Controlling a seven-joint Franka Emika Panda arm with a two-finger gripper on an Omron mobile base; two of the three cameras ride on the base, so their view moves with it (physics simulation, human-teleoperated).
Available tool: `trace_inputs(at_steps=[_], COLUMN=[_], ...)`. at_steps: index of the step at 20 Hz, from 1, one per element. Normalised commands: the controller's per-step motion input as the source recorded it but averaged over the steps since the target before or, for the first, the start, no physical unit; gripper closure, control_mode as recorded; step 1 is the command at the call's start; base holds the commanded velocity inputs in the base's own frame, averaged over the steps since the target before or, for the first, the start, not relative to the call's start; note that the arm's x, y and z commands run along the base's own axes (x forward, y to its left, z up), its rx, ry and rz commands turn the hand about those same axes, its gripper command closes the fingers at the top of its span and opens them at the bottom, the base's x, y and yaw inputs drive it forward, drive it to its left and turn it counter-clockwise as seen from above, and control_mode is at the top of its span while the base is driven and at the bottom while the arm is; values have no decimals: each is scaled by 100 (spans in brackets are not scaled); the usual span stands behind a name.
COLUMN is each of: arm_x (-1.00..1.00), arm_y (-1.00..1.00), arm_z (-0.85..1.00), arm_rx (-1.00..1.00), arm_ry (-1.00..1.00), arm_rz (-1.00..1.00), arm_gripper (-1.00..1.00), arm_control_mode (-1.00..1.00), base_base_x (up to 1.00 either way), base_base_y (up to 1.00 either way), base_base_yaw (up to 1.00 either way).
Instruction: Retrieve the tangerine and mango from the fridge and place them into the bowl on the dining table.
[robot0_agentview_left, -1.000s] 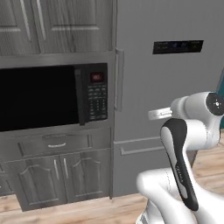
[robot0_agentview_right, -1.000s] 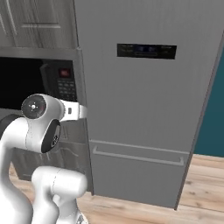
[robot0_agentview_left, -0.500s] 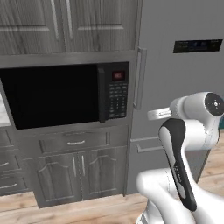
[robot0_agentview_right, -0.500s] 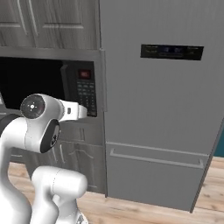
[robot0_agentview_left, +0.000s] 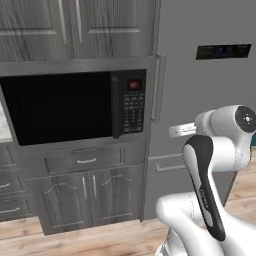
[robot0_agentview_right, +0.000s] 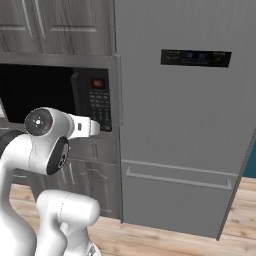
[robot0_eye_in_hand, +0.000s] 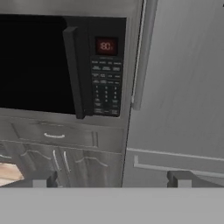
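The fridge (robot0_agentview_left: 200, 100) (robot0_agentview_right: 180, 125) (robot0_eye_in_hand: 183, 87) is a tall light-grey appliance with a dark display panel (robot0_agentview_right: 196, 57). Its door is shut, with a vertical handle (robot0_agentview_left: 159, 87) (robot0_eye_in_hand: 142, 57) along its left edge. The tangerine and mango are hidden. The bowl and dining table are out of view. My gripper (robot0_eye_in_hand: 111, 180) is open with nothing between its fingertips (robot0_eye_in_hand: 43, 179). It points at the seam between the microwave and the fridge, still some way off. The arm stays folded close to the base.
A black microwave (robot0_agentview_left: 75, 107) (robot0_eye_in_hand: 65, 65) with a keypad (robot0_agentview_right: 100, 102) sits in grey wood cabinets left of the fridge. Drawers and cabinet doors (robot0_agentview_left: 87, 192) lie below it. The fridge's lower drawer has a horizontal handle (robot0_agentview_right: 177, 177). The floor is wooden (robot0_agentview_right: 165, 242).
The base has moved: the microwave and fridge slid right in both base views, mostly in the first half second. The arm kept its folded pose and the gripper stayed open.
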Motion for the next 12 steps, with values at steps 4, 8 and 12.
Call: trace_inputs(at_steps=[4, 8, 12], arm_x=[0, 27, 38], arm_y=[0, -1, -18], arm_z=[0, 0, 0], arm_rx=[0, 1, 3], arm_ry=[0, -1, 0], arm_rz=[0, 0, -1], arm_gripper=[-100, -100, -100], arm_control_mode=[100, -100, -100], base_base_x=[-5, 0, 0], base_base_y=[0, 0, 0], base_base_yaw=[0, 0, 0])
